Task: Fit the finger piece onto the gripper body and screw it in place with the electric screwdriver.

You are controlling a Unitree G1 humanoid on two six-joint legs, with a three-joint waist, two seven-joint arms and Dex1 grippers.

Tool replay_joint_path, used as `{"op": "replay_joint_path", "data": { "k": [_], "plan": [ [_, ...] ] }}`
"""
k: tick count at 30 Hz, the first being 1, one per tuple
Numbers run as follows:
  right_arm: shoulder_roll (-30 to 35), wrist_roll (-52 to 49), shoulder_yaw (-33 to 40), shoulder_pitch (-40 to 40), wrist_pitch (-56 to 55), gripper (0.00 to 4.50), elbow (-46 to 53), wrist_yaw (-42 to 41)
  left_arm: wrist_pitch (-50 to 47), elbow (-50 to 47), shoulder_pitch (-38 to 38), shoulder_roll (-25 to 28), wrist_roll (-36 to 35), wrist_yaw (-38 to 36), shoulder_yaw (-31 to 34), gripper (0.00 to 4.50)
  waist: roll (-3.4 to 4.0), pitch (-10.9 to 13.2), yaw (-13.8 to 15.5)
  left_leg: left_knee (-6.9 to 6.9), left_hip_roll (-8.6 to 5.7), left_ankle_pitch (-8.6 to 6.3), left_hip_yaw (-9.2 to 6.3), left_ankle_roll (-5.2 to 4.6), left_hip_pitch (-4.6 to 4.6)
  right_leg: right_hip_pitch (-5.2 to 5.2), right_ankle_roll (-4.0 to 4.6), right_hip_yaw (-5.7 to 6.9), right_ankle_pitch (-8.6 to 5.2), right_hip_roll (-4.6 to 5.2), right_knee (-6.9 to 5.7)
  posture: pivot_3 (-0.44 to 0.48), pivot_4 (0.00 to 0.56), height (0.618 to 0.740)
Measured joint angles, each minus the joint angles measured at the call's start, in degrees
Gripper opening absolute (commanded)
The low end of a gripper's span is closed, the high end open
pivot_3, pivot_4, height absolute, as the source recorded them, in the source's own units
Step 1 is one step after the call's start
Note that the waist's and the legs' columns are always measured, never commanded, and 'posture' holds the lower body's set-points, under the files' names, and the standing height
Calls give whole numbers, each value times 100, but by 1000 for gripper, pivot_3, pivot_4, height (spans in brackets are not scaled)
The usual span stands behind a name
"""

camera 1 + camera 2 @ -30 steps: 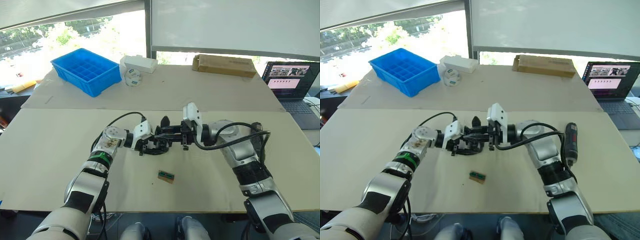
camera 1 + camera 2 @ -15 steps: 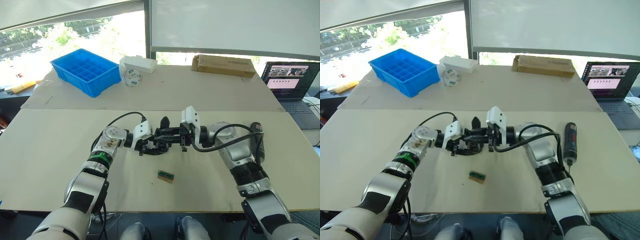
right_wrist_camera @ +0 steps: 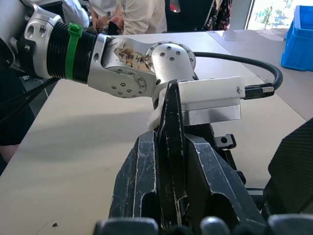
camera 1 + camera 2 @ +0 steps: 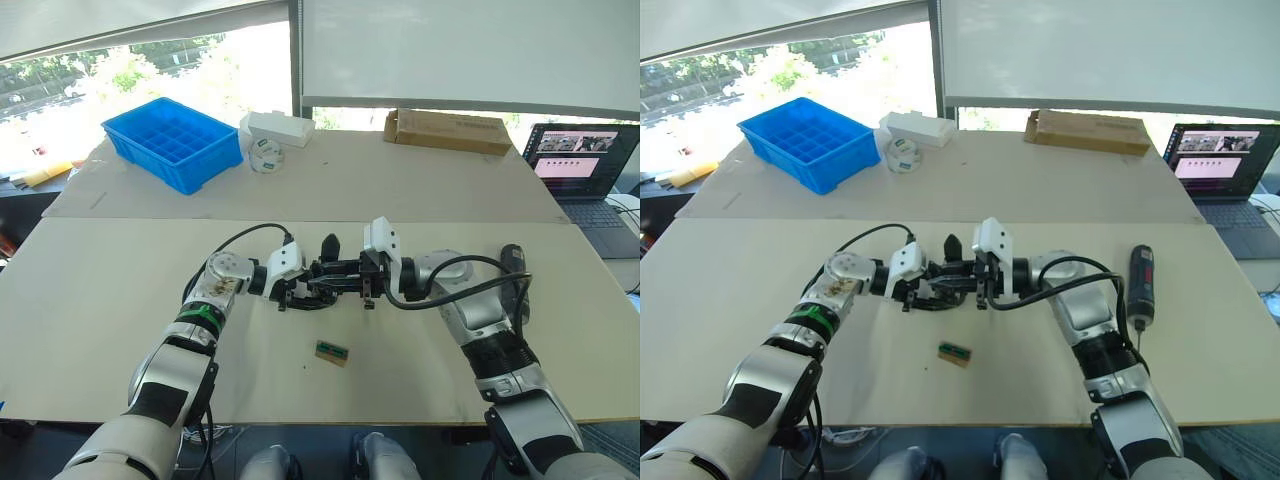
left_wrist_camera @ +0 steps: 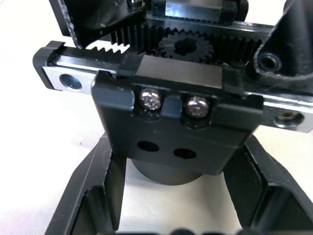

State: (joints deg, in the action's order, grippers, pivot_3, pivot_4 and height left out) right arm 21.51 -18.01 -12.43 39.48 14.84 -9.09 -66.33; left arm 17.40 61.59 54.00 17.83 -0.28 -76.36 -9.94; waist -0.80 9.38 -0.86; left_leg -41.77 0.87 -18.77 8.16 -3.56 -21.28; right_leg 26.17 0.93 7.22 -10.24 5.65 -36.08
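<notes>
Pincer on the left [image 4: 296, 290] grips the gripper body [image 5: 177, 125]; right pincer [image 4: 345, 277], beside that body, clamps the finger piece [image 3: 171, 147].

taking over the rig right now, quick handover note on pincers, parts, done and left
Left pincer: shut on the gripper body, held just above the table.
Right pincer: shut on the finger piece, brought against the body.
Electric screwdriver: lying on the table beside the right arm, untouched.
Done: both parts picked up and brought together.
Left: whether the piece is seated is unclear; then screw it down.
</notes>
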Motion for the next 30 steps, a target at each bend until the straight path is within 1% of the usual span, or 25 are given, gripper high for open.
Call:
{"op": "replay_joint_path", "data": {
  "k": [3,6,10,18,23,26,30],
  "plan": [
    [-10,-20,14,-38,-3,334,-5,47,0,2,0,-5,9,24,0,2273,-1,0,3,0,0,0,0,0,2,-2,0,-1,0,1,0,0,150,738],
    [-59,-129,138,-244,-11,334,57,154,0,2,0,-19,21,39,0,2273,-1,-2,11,-1,-1,0,0,0,6,-5,0,-1,0,2,1,0,150,738],
    [-66,-131,151,-318,-215,334,-42,158,0,2,-1,-22,28,40,-1,2273,-2,-3,14,-1,-1,0,1,0,8,-6,0,-2,0,2,1,0,150,738],
    [-110,-143,169,-220,-758,334,-566,-246,-1,1,-6,-18,46,41,-2,2273,-2,-5,11,-4,-2,0,2,0,13,-9,0,-5,0,3,3,0,150,738],
    [-104,-142,126,80,-689,334,-942,-581,-12,1,-11,-8,45,48,-2,2273,-1,-6,7,-4,-1,0,2,-1,14,-9,0,-5,0,3,1,0,150,738],
    [-105,-117,23,258,-558,334,-1065,-565,-15,1,-36,17,35,63,13,2273,-1,-12,-9,-4,0,0,4,0,19,-10,1,-9,0,4,1,0,150,738],
    [-84,-110,-56,255,-184,334,-947,-443,-15,0,-56,38,46,71,6,2273,2,-36,-18,-5,1,0,5,0,23,-10,2,-11,0,7,1,0,150,738]
  ]
}}
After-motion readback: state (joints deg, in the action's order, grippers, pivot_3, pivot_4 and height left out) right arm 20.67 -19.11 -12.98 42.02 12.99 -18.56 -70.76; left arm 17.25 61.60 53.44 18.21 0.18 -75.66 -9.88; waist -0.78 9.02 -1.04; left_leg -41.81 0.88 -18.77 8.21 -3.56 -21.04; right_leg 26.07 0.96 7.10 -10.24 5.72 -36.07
